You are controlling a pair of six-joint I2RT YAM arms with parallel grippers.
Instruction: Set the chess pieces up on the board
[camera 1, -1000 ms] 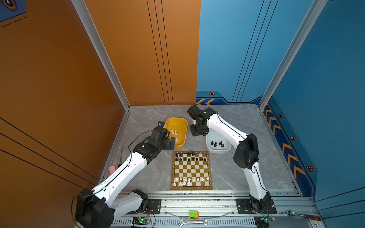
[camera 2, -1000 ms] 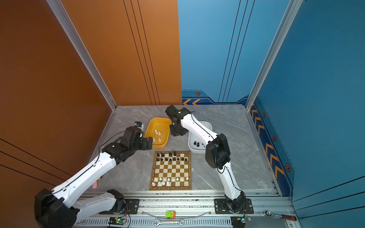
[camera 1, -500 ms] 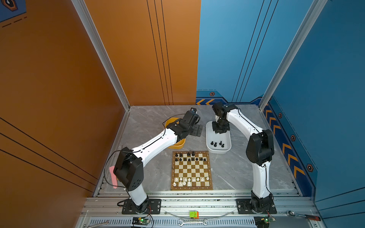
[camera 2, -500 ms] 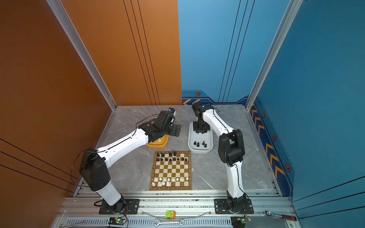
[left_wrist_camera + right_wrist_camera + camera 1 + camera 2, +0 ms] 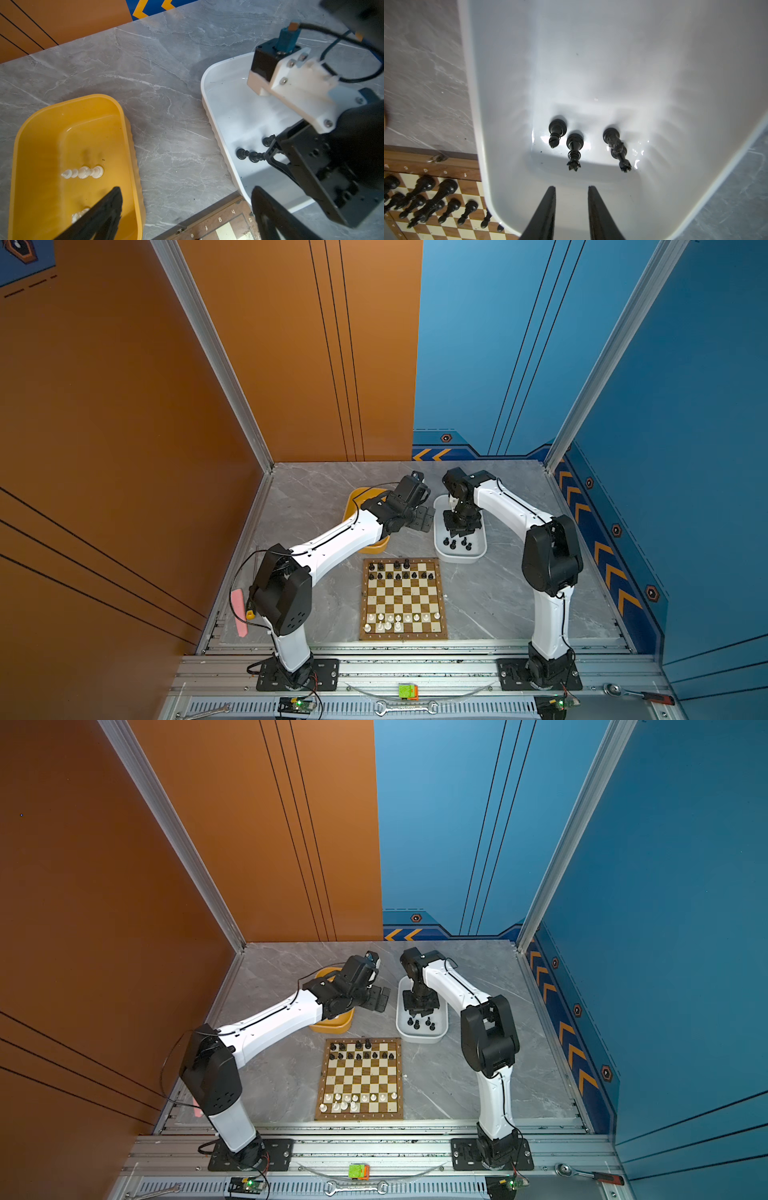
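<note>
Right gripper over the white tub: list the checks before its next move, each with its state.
1. Right gripper empty, jaws apart: ok.
2. Black pieces upright in the white tub: ok.
3. A piece between the fingers: not ok, all stand ahead of the tips.
4. Left gripper clear of the tub: ok, it hangs higher than the rim.
5. Free far-row squares on the board: ok.
</note>
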